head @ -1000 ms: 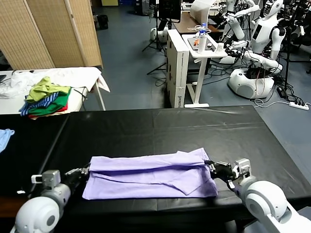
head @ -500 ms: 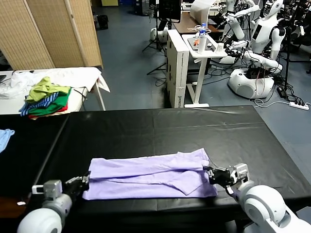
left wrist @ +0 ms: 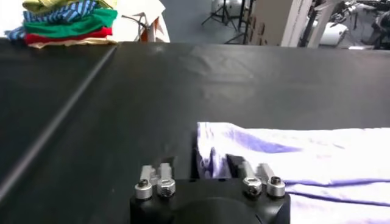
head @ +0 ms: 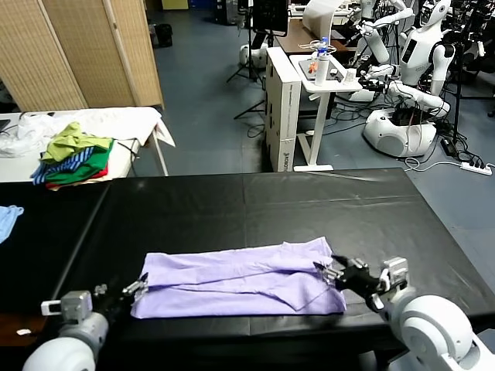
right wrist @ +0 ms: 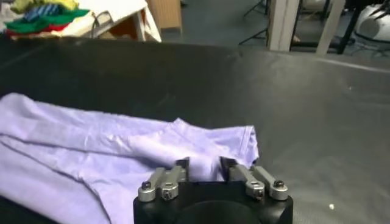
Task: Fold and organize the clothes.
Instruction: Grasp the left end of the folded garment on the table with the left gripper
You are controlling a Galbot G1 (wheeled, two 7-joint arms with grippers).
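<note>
We see the lavender T-shirt [head: 240, 280] lying as a long folded band at lower centre of the black desk [head: 255, 205]. Our left tool [head: 136, 288] and right tool [head: 328, 273] stand wide at its ends, holding nothing. Next, we judge, comes regripping for a crosswise fold.

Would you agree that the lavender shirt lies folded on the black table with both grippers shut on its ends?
Not quite: the head view shows the left gripper and right gripper open at the shirt's ends. It does lie folded on the black table.
</note>
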